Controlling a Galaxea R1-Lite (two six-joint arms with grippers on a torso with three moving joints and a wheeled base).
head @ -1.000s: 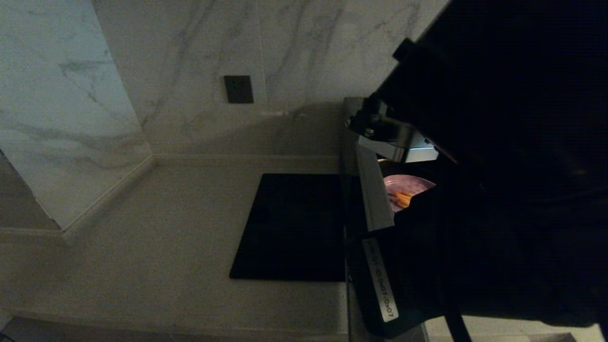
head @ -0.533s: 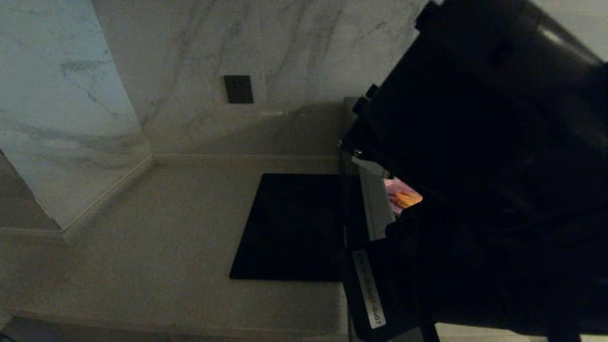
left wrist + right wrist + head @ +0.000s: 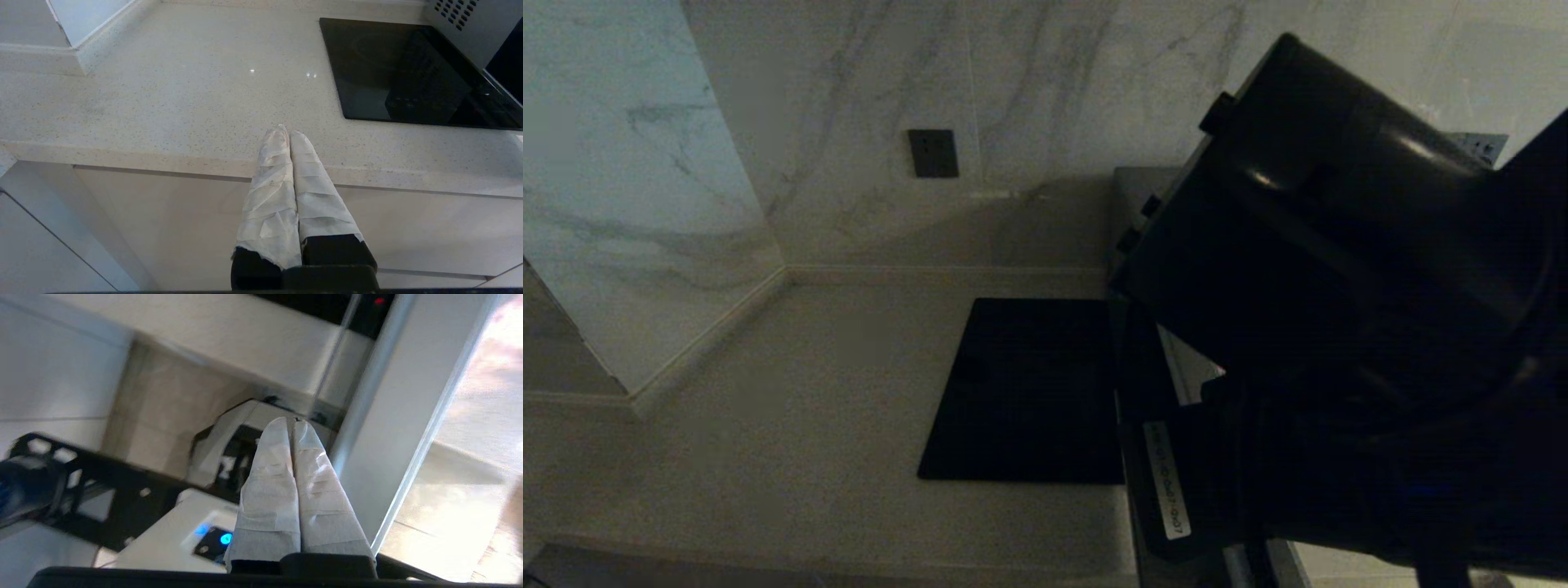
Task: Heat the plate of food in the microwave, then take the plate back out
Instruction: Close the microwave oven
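The microwave point(image 3: 1137, 186) stands at the counter's right, mostly covered in the head view by my dark right arm point(image 3: 1339, 327). A sliver of its silver door edge point(image 3: 1191, 374) shows below the arm. The plate of food is hidden. My right gripper point(image 3: 291, 421) is shut and empty, its taped fingers point(image 3: 314, 473) close beside the door's silver edge point(image 3: 408, 396). My left gripper point(image 3: 286, 131) is shut and empty, hovering over the counter's front edge, left of the microwave's vented side point(image 3: 461, 24).
A flat black square hob point(image 3: 1029, 392) lies on the pale speckled counter point(image 3: 833, 425) just left of the microwave. Marble walls close the back and the left corner. A dark wall socket point(image 3: 933, 153) sits above the hob.
My right arm has swung down and left across the microwave opening. The lit plate seen earlier beside the door edge is now covered. The left arm has not moved.
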